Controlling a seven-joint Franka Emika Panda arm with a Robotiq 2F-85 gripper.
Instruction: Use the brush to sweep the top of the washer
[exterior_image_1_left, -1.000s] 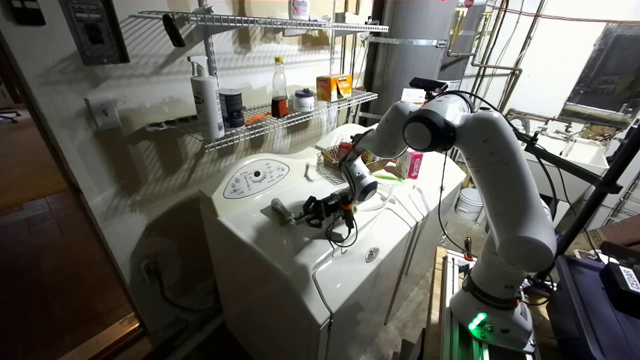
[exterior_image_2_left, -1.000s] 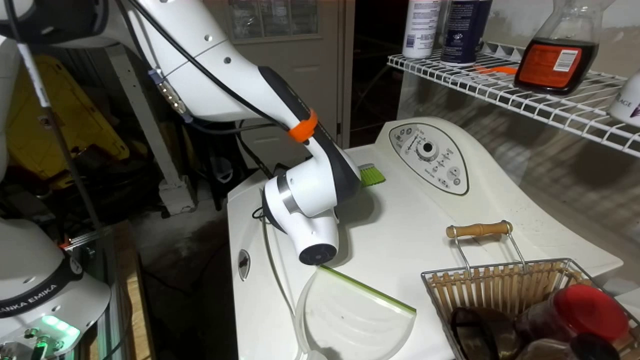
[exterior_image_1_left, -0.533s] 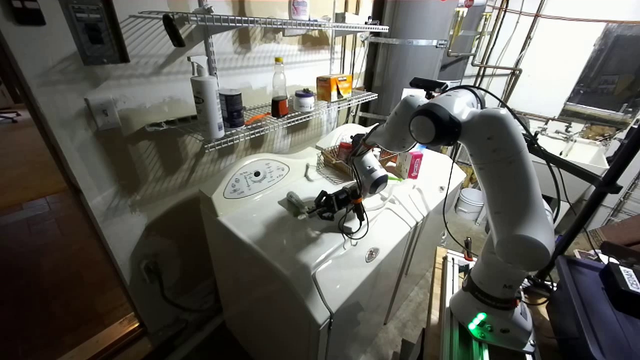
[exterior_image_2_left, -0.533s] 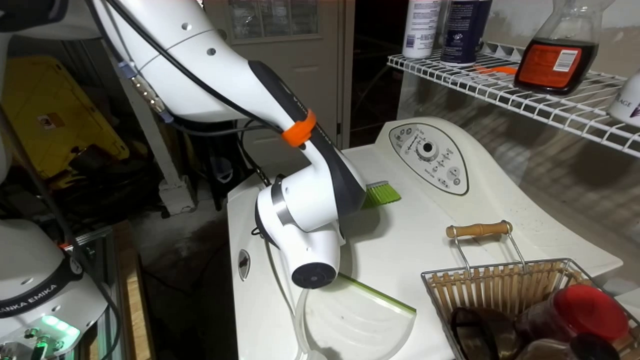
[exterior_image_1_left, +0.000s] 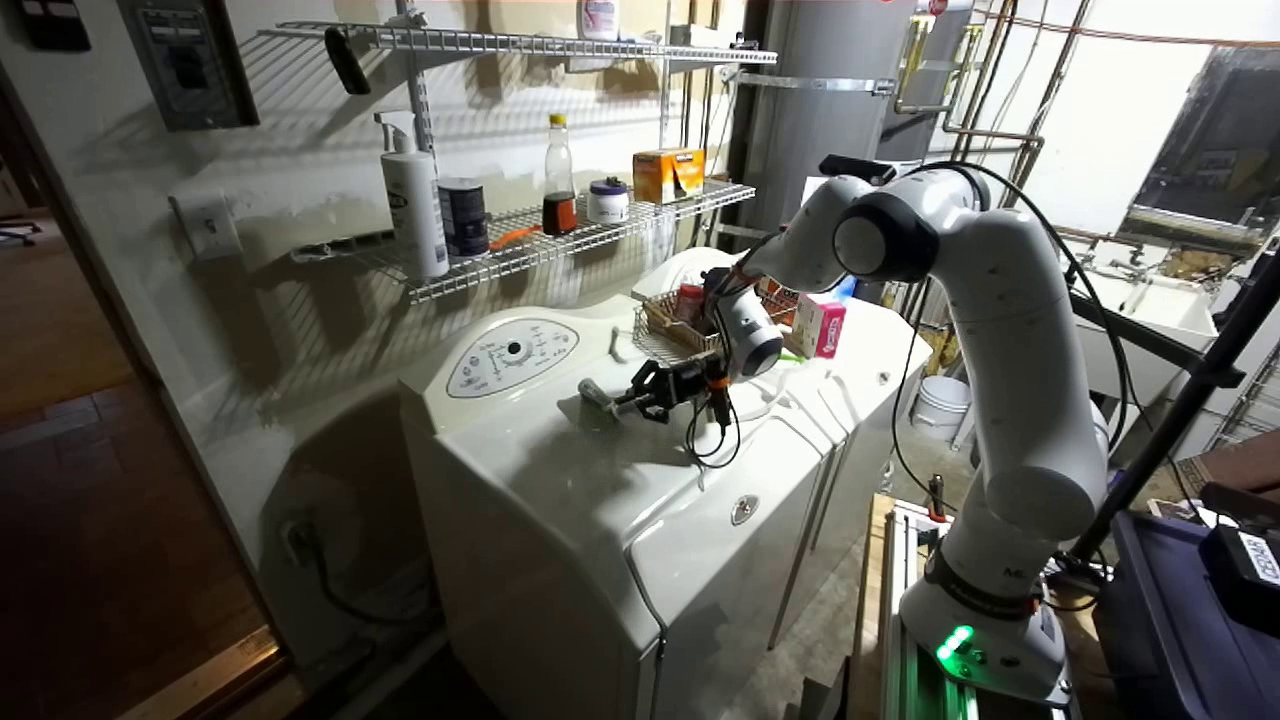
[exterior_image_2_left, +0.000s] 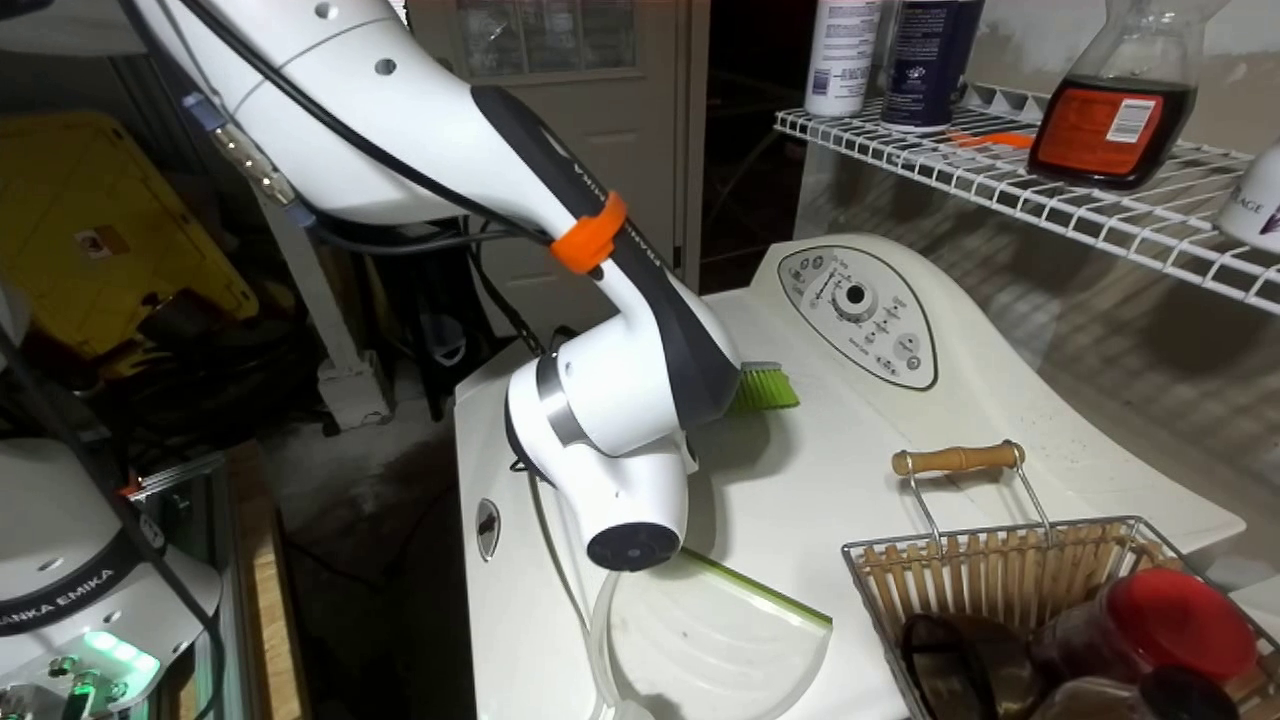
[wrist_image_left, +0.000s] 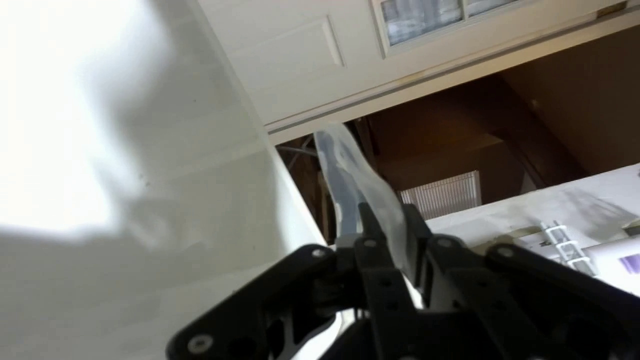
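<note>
The tool has the brush in its grip: in the wrist view a pale, blurred part of the brush runs between the jaws, pinched from either side. The brush is over the top of the washer, slanting from the tool toward the control panel and its round dial. In an exterior view the green bristles show past the edge of the arm, with a shadow on the white surface below; whether they touch that surface cannot be told. Near the arm's wrist lies a clear dustpan with a green edge, partly hidden by the arm. Beside it, nearer the wall, stands a basket with a wooden handle, a red-lidded jar among the things inside. A pink box stands close to the basket. Above the washer, a wire shelf carries, in a row, a spray bottle, a dark can, a bottle of dark liquid, a white jar and an orange box.
</note>
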